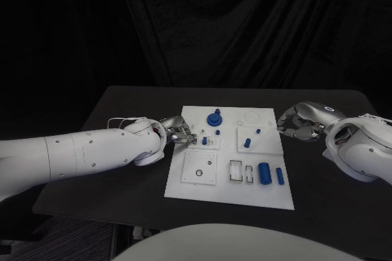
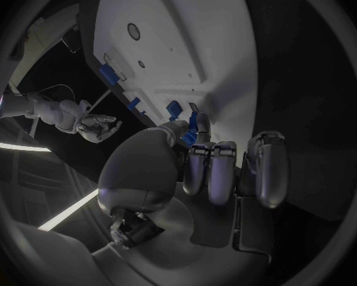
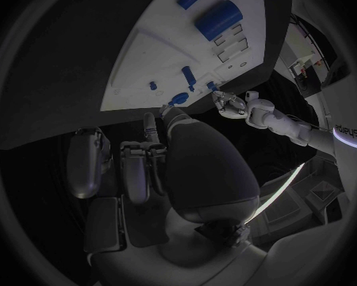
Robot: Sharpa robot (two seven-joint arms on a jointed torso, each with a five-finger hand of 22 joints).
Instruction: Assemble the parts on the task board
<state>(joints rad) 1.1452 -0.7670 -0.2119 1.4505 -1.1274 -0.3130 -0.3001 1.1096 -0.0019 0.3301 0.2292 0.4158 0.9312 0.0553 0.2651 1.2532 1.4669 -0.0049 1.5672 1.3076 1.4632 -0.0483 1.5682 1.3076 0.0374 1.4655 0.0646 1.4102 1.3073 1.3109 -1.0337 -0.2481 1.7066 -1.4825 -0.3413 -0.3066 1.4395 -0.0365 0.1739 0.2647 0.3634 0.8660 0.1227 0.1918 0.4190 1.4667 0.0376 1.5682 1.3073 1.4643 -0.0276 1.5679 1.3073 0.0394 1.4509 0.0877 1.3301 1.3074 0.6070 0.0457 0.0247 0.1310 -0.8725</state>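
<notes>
White and flat, the task board point(image 1: 229, 184) lay in the middle of the black surface point(image 1: 122, 182), with the blue parts spread over it. A round blue part with a peg on top point(image 1: 214, 119) stood near the board's far edge, a small blue peg point(image 1: 204, 141) stood upright just beside the left hand, and two more small blue pieces point(image 1: 247, 142) sat on a raised white block toward the right side. Nearer the robot, a thick blue cylinder point(image 1: 264, 174) and a thinner blue pin point(image 1: 279, 176) lay side by side close to the board's right edge, next to two rectangular slots point(image 1: 236, 170); a square white plate with a dark hole point(image 1: 199, 172) occupied the near left part. The left hand point(image 1: 178, 131) rested at the board's left edge; in the left wrist view its fingers point(image 2: 218, 171) were curled inward, with a small blue part point(image 2: 201, 126) at their tips, though whether it was pinched could not be told. The right hand point(image 1: 295, 124) hung just off the board's far right corner, its fingers point(image 3: 139, 171) curled in on nothing, apart from the parts.
</notes>
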